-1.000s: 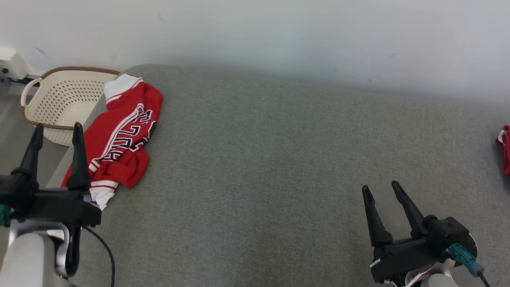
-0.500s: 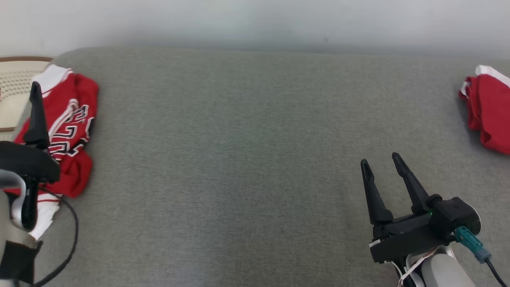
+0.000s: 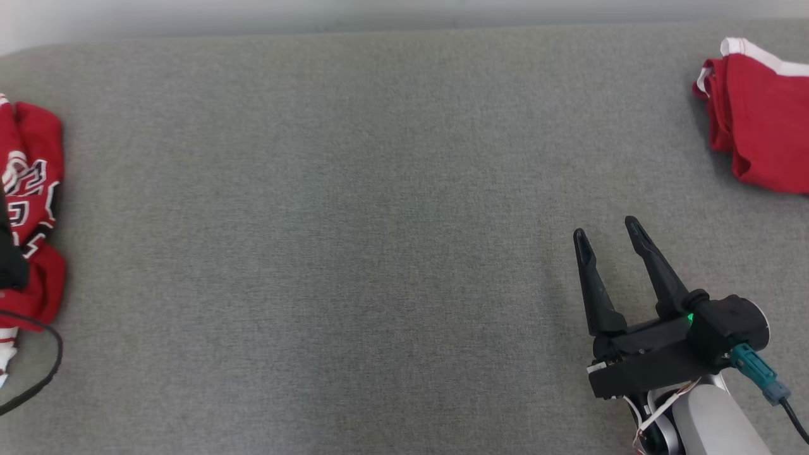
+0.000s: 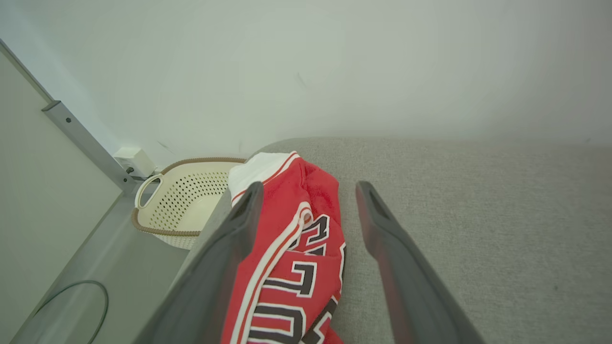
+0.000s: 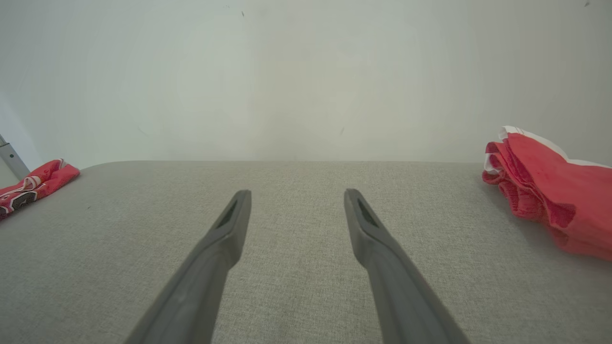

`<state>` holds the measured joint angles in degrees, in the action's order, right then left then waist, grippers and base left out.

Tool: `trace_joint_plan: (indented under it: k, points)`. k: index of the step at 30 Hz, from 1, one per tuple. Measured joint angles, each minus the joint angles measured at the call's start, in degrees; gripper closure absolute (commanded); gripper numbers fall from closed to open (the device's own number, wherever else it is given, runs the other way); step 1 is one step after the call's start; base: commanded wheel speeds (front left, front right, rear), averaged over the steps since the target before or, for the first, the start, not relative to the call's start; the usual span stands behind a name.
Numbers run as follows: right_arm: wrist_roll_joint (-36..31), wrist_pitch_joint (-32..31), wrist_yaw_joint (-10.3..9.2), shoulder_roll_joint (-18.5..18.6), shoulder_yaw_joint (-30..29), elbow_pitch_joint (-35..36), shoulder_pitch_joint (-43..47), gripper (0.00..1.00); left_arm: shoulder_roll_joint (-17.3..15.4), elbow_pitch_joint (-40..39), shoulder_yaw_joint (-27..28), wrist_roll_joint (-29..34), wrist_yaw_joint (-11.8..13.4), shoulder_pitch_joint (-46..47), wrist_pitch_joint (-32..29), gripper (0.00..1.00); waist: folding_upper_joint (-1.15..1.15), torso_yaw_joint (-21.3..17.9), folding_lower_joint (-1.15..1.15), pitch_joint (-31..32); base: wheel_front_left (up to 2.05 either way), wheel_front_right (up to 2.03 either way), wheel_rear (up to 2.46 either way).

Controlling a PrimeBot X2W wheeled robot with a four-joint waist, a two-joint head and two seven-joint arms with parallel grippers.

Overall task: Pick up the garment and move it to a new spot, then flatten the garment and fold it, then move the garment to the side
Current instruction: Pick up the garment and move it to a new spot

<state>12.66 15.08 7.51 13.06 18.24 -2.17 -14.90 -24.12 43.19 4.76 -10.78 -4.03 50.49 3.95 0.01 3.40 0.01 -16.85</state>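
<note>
View panned right, right tool [image 3: 606, 227] pointing forward, jaws apart

Head view looks down — wrist views skim the same grey surface [image 3: 379, 221].

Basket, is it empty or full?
Empty where it shows: the basket has bare walls and floor. The jersey hides one edge.

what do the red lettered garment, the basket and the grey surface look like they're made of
The red lettered garment looks like soft knit fabric, matte; it bunches in loose folds. The basket is probably moulded plastic, cream and matte, with regular holes and a brown rim. The grey surface seems to be woven cloth, matte; a fine weave shows.
</note>
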Motion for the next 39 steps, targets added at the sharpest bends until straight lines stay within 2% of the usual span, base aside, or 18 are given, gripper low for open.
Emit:
trace_joint_plan:
  k: [14,25,26,27,28,39]
  points:
    - [0.1,0.0,0.00,0.6,-0.1,0.3,-1.1,0.00,-2.9,14.7,-1.5,0.5,0.4,3.7,-3.1,0.00,0.00,-2.2,0.00,-4.2,0.00,0.00,0.00]
    - [0.3,-0.3,0.00,1.2,0.0,0.3,-1.6,0.00,-2.3,22.9,-1.5,-1.8,-0.9,5.1,-7.8,0.00,-0.01,-2.4,-0.01,-4.9,0.00,0.00,0.00]
    - [0.4,-0.3,0.00,1.3,0.0,0.4,-1.7,0.00,-2.2,23.2,-1.5,-2.0,-1.0,5.2,-7.8,0.18,0.00,-2.4,-0.01,-5.0,0.00,0.00,0.00]
    - [0.4,-0.5,0.00,1.6,0.0,0.5,-1.7,0.00,-2.2,23.4,-1.8,-2.0,-1.0,5.3,-7.6,0.70,-0.01,-2.4,-0.01,-5.0,0.00,0.00,0.00]
    - [0.4,-0.5,0.00,1.7,-0.1,0.6,-1.7,0.00,-2.2,23.6,-1.9,-2.0,-1.2,5.4,-7.2,1.00,0.00,-2.4,-0.01,-5.0,0.00,0.00,0.00]
    - [0.5,-0.7,0.00,1.4,0.0,0.1,-1.7,0.00,-1.5,21.6,-4.5,-1.1,-1.5,8.1,2.6,1.00,0.00,-1.6,-0.01,-3.5,0.00,0.00,0.00]
